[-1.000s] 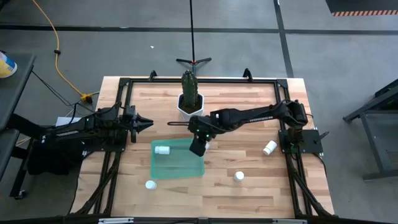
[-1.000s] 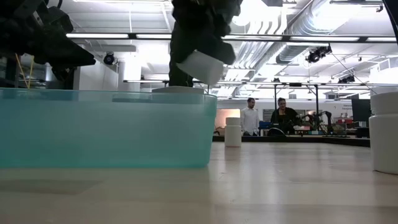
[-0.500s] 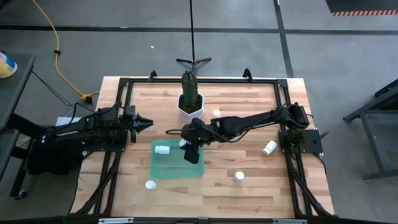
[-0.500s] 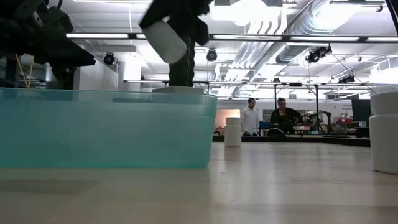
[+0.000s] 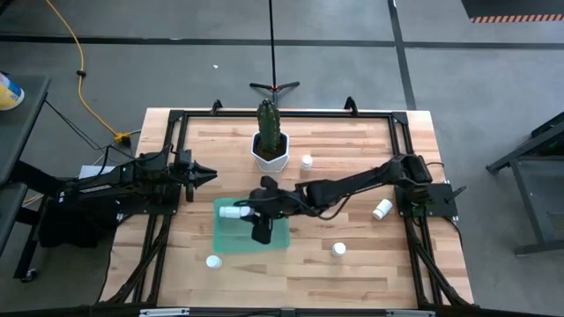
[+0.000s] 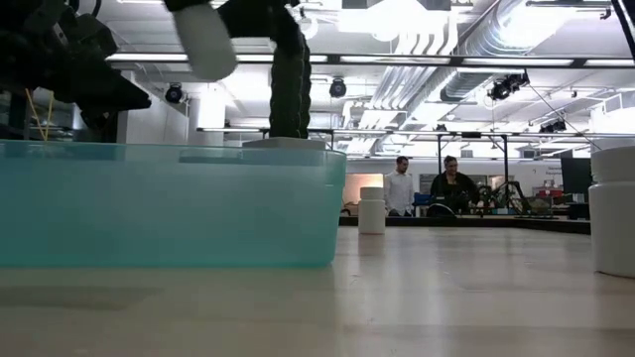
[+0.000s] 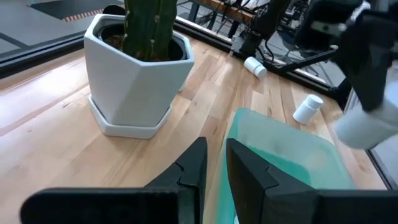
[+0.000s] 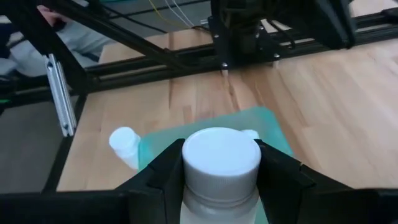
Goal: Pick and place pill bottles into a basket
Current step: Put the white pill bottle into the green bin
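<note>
My right gripper (image 5: 256, 216) reaches from the table's right over the teal basket (image 5: 264, 239) and is shut on a white pill bottle (image 6: 205, 40), which is above the basket's rim (image 6: 169, 149). Another pill bottle (image 5: 231, 211) lies in the basket's far left corner. More pill bottles rest on the table: one (image 5: 307, 161) beside the cactus pot, one (image 5: 382, 209) on its side at the right, and two (image 5: 338, 250) (image 5: 212, 261) upright near the front. My left gripper (image 5: 207, 173) is partly open and waits left of the pot. My right gripper pinches the pill bottle's body just below the cap (image 8: 221, 196) between its two fingers (image 8: 163, 174), one on each side. The fingers slant down from the table's right. The bottle's cap (image 8: 221, 155) points toward the wrist, and the tilted bottle is lifted clear above the basket.
A white hexagonal pot with a cactus (image 5: 270, 150) stands just beyond the basket. A black frame (image 5: 176, 114) borders the wooden table. People stand in the room far behind the table (image 6: 400, 185).
My right gripper has carried the pill bottle toward the table's left edge, from the basket's right end to above its middle. Its fingers have tipped up toward level, and the bottle now sits higher and further left in the low view. Its fingers stayed shut on the bottle.
</note>
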`<action>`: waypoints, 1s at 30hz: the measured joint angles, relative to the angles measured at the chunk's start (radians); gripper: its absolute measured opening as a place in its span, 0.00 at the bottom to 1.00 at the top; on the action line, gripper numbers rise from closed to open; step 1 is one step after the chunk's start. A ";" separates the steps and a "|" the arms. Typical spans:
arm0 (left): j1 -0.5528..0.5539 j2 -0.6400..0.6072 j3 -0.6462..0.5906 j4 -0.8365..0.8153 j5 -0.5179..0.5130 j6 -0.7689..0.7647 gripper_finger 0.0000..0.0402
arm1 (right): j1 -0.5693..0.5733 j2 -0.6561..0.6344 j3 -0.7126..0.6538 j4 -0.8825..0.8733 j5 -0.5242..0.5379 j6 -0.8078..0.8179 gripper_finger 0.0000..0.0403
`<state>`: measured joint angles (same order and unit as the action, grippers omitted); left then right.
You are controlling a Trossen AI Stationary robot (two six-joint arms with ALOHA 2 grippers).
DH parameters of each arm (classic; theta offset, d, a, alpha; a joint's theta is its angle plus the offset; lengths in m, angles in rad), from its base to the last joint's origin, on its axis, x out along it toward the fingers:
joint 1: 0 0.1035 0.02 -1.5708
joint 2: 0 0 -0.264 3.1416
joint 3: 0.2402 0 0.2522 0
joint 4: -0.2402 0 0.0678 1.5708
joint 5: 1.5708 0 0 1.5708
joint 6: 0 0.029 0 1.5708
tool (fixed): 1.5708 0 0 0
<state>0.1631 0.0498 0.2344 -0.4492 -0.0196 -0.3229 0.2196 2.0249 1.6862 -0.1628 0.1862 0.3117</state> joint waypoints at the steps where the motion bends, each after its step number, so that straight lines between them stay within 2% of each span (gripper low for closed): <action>1: 0.000 0.000 0.000 0.000 0.000 0.000 0.24 | 0.002 0.012 0.000 0.017 0.008 0.002 0.37; 7: 0.000 0.000 0.000 -0.003 0.000 0.000 0.24 | 0.011 0.070 0.000 0.145 0.098 0.063 0.37; 13: 0.000 0.000 0.000 -0.004 0.000 0.000 0.24 | 0.011 0.141 0.000 0.306 0.105 0.143 0.37; 21: 0.000 0.000 0.000 -0.004 0.000 0.000 0.24 | 0.023 0.217 0.000 0.325 0.129 0.211 0.37; 30: 0.000 0.000 0.000 -0.004 0.001 0.000 0.24 | 0.032 0.235 0.000 0.296 0.133 0.208 0.37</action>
<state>0.1633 0.0502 0.2344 -0.4534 -0.0185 -0.3229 0.2512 2.2601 1.6859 0.1328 0.3187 0.5198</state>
